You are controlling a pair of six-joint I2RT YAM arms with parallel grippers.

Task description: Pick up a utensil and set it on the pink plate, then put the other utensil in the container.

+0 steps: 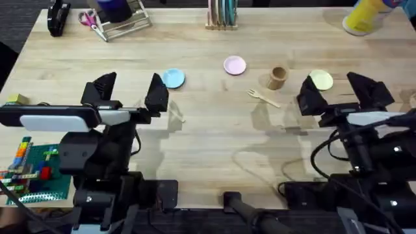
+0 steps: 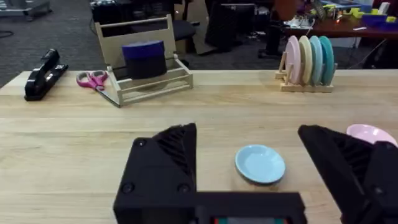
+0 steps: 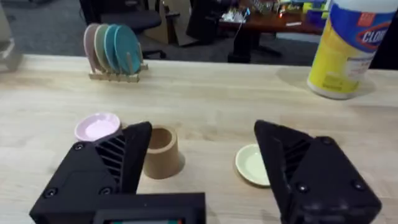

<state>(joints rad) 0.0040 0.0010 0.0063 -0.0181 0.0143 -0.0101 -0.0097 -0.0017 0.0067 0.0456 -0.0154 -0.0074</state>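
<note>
Both end effectors hang spread and empty. Overhead: my left end effector hovers just short of the light blue plate; my right end effector hovers by the yellow-green plate. Between them on the bench lie the pink plate, the container standing upright just beside it, and the fork lying flat, near the container, tines pointing away from the right arm. A faint pale sliver near the left end effector may be the plain utensil; cannot confirm.

Left wrist: fingers wide apart, blue plate between them further out, pink plate's edge behind the right-hand finger.

Right wrist: fingers wide apart; container and pink plate beyond one finger, yellow-green plate between them.

Risks, as I judge them: the fork is thin and flat on the wood, so the fingers could skid over it or pinch one end and let it swivel. Container is narrow and light; a misaligned drop could tip it. Three similar plates invite a wrong placement.
</note>
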